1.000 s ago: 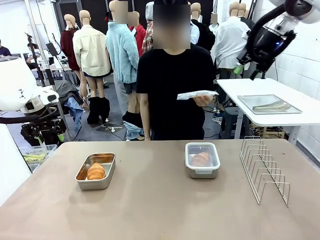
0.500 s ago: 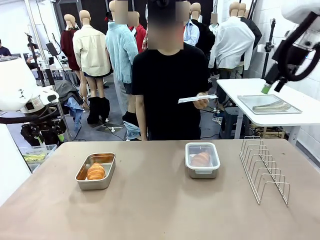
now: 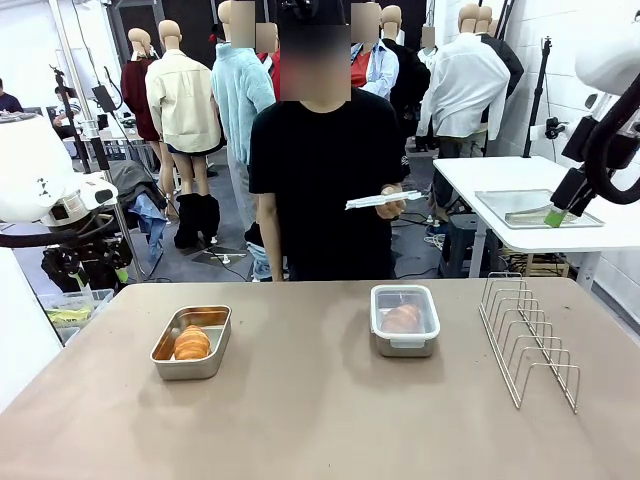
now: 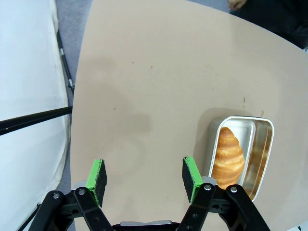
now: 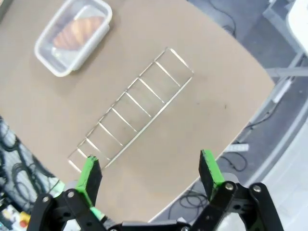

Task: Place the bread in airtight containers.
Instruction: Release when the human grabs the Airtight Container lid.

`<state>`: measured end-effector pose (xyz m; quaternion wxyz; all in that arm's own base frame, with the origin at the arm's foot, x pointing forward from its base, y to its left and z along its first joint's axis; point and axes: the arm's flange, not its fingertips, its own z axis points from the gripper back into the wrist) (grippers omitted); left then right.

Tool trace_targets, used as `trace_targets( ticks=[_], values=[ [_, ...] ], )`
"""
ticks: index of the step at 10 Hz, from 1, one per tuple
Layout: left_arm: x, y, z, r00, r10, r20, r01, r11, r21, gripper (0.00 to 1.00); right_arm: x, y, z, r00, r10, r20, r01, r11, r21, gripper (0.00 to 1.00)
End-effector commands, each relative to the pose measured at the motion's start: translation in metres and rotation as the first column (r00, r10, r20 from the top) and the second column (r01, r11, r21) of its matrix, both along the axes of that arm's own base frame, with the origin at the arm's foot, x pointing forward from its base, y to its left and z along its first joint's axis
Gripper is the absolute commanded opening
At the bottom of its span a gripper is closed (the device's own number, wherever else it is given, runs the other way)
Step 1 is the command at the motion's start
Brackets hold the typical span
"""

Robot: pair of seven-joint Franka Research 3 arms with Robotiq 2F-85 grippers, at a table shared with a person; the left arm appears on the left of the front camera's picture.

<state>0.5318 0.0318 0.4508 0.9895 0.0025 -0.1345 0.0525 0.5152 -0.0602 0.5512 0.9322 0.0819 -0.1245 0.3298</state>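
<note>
One croissant [image 3: 191, 343] lies in an uncovered steel tin [image 3: 216, 352] on the table's left. In the left wrist view my left gripper [image 4: 144, 178] hangs open high over bare table, with that croissant [image 4: 227, 155] and its tin [image 4: 260, 144] off to its right. A second croissant [image 3: 402, 318] sits in the other tin [image 3: 405, 345], which has a clear lid clipped on. My right gripper [image 3: 560, 208] is raised at the far right, open and holding nothing [image 5: 150, 173]; below it lies the wire rack. The person holds another clear lid [image 3: 383, 200] at chest height.
A wire rack [image 3: 528, 340] stands on the table's right side, seen from above as the wire rack [image 5: 130, 110]. Behind it a white side table carries a flat metal tray [image 3: 520, 200]. The person stands at the far edge, centre.
My right arm has swung from the upper area down toward the picture's right edge, its jaws widening a little. The person shifted slightly left and lowered the lid. The tins and croissants stayed put.
</note>
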Motion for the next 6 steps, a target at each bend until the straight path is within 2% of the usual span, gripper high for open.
trace_targets(
  ticks=[1, 6],
  values=[
    [-0.0008, 0.0006, 0.0012, 1.0, 0.001, 0.001, -0.001, 1.0, 0.0, 0.82, 0.0048, 0.0019, 0.0075, 1.0, 0.005, 0.008, -0.005, 1.0, -0.003, 1.0],
    [-0.0008, 0.0006, 0.0012, 1.0, 0.001, 0.001, -0.001, 1.0, 0.0, 0.82, 0.0048, 0.0019, 0.0075, 1.0, 0.005, 0.008, -0.005, 1.0, -0.003, 1.0]
  ],
)
